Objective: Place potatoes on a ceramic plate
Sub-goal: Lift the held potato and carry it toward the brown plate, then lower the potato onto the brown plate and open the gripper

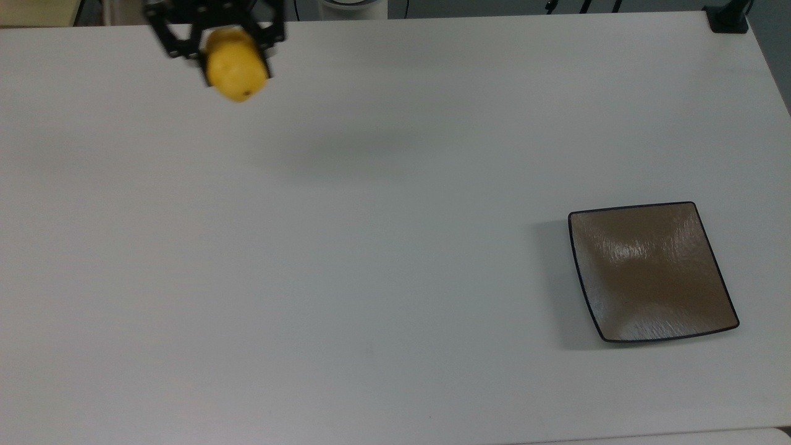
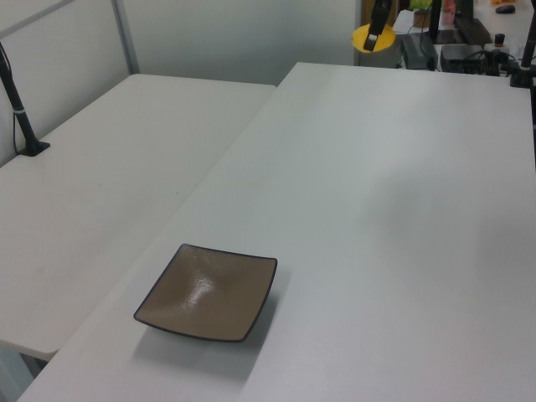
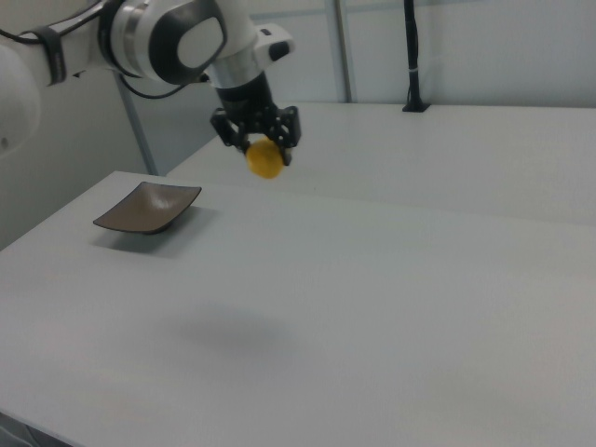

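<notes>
The gripper holds the yellow potato pinched between its 2 black fingers, high above the white table. The potato's lower end pokes out below the fingertips, and a tiny dark spot shows near its bottom in the top view. In the right view the gripper hangs from the white arm, the potato well clear of the tabletop. The square brown ceramic plate sits bare, well apart, toward the top view's right. In the left view the potato is at the far edge, the plate nearer the camera.
</notes>
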